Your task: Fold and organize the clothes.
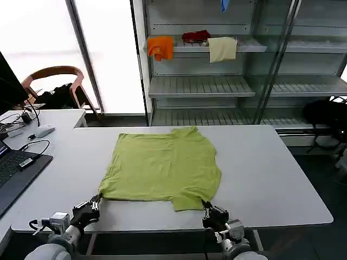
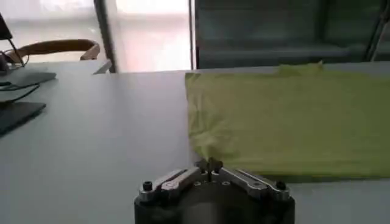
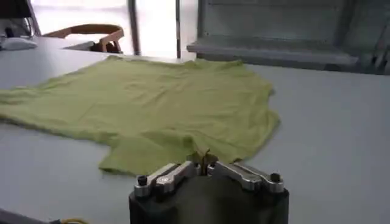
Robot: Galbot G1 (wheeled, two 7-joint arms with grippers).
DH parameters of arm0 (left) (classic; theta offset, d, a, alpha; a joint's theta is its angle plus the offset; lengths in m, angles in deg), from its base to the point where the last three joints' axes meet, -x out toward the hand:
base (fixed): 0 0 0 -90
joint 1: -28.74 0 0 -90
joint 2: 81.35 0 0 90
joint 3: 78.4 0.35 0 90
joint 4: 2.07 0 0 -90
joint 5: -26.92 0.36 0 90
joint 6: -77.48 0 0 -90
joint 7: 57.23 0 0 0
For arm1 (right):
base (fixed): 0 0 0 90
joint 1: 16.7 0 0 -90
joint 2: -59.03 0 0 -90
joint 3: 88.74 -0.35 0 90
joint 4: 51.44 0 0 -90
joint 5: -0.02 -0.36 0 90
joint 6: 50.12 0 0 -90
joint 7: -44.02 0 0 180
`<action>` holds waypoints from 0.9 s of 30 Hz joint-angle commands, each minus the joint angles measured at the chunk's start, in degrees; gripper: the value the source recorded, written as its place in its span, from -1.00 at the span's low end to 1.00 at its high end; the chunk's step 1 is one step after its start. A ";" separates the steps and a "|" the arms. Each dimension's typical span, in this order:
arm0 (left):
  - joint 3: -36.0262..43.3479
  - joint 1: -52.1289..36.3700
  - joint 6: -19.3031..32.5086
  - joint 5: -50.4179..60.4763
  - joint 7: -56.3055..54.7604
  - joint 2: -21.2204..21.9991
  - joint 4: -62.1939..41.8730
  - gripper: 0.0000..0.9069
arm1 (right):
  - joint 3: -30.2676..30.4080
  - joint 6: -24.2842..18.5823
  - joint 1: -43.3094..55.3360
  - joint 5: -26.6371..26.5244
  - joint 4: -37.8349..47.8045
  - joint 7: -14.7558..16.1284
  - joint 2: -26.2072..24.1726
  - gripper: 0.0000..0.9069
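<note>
Garment: the lime yellow-green short-sleeved T-shirt [image 1: 161,168] of thin plain cloth lies spread flat on the middle of the white rectangular table [image 1: 271,179], its near edge close to the table's front edge.
Garment lie: in the head view a small tab of cloth sticks out at the far edge, and a flap of cloth juts toward the robot at the near right corner.
Left gripper: the black left gripper [image 1: 95,204] sits at the shirt's near left corner; in the left wrist view its fingertips [image 2: 209,165] are pressed together with the cloth's corner pinched between them.
Right gripper: the black right gripper [image 1: 208,207] sits at the jutting flap on the near right; in the right wrist view its fingertips [image 3: 205,161] are clamped on the flap's edge.
Table surroundings: a dark laptop [image 1: 13,172] and a grey computer mouse [image 1: 44,130] lie on the adjoining desk to the left, well apart from the shirt.
Behind: a wooden chair [image 1: 54,81] stands by the window, and a metal shelf unit [image 1: 217,86] holds an orange cloth [image 1: 160,47], a red cloth [image 1: 196,37] and a cream cloth [image 1: 222,49].
</note>
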 commanded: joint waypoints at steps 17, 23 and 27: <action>4.23 -14.73 -0.30 0.63 -3.32 0.45 -6.80 -1.00 | -0.38 -0.16 14.22 0.49 10.44 2.49 4.37 -1.00; 6.20 -17.85 -0.29 2.31 -3.90 0.63 -10.50 -1.00 | -0.05 -0.19 18.31 1.59 16.36 2.41 6.66 -1.00; 6.72 -19.25 -0.29 2.66 -4.08 1.37 -12.43 -1.00 | 0.09 -0.20 21.02 1.67 19.03 2.22 7.07 -1.00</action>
